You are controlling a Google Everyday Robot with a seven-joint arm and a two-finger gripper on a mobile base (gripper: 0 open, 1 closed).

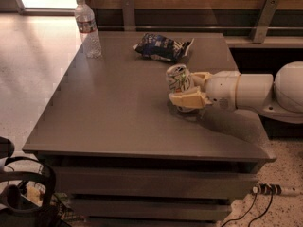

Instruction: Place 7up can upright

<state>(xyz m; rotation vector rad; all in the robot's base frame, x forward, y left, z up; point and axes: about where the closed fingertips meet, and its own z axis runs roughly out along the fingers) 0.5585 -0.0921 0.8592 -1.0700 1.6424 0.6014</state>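
The 7up can (pixel 178 79) is white and green with a silver top. It stands nearly upright, leaning slightly, right of the middle of the grey table (pixel 113 112). Its base is at or just above the surface, showing just below the lower finger. My gripper (pixel 187 87) reaches in from the right and is shut on the can. One cream finger (pixel 189 100) lies across the can's front and the other finger (pixel 200 75) is behind it.
A dark blue snack bag (pixel 162 47) lies at the back of the table, just behind the can. A clear water bottle (pixel 88 28) stands at the back left corner. A wall rail runs behind the table. Cables lie on the floor at the lower right.
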